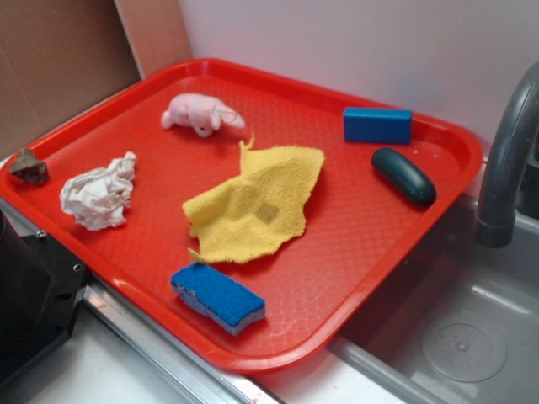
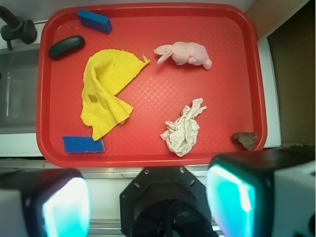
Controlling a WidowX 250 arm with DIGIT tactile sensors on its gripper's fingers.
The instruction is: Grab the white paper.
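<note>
The white paper (image 1: 99, 195) (image 2: 183, 130) is a crumpled off-white wad lying on the red tray (image 1: 354, 244) (image 2: 163, 94), near its left edge in the exterior view. In the wrist view my gripper (image 2: 148, 202) stands open high above the tray's near edge, with nothing between its cyan-padded fingers (image 2: 229, 200). The paper lies well ahead of the fingers, slightly right of centre. The gripper does not show in the exterior view.
On the tray lie a pink plush (image 1: 200, 114), a yellow cloth (image 1: 257, 202), a blue sponge (image 1: 217, 296), a blue block (image 1: 377, 124), a dark oval object (image 1: 403, 176) and a brown lump (image 1: 29, 167). A sink (image 1: 455, 328) with a grey faucet (image 1: 505, 160) lies right.
</note>
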